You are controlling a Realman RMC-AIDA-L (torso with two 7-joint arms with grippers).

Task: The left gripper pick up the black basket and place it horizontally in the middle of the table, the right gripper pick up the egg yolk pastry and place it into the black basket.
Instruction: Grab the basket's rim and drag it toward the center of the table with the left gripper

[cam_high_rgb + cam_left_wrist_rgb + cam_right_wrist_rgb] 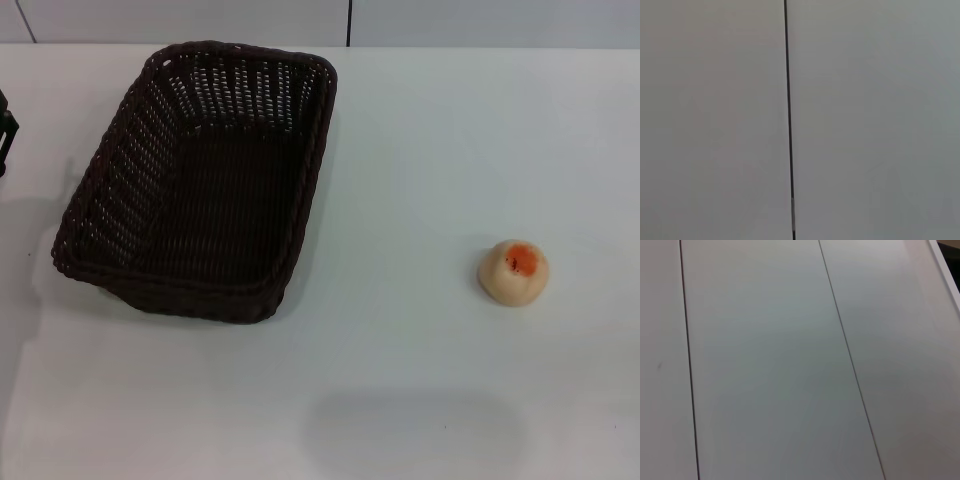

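Observation:
The black basket (200, 185) is a large dark woven basket lying on the white table (420, 380), left of centre, with its long side running away from me and slightly slanted. It is empty. The egg yolk pastry (514, 271) is a small pale round bun with an orange spot on top, resting on the table at the right, well apart from the basket. A black part of the left gripper (5, 135) shows at the left edge, beside the basket's far left side. The right gripper is out of view. Both wrist views show only pale panels with dark seams.
A grey wall with a dark vertical seam (349, 22) runs behind the table's far edge. A faint shadow (415, 430) lies on the table near the front edge.

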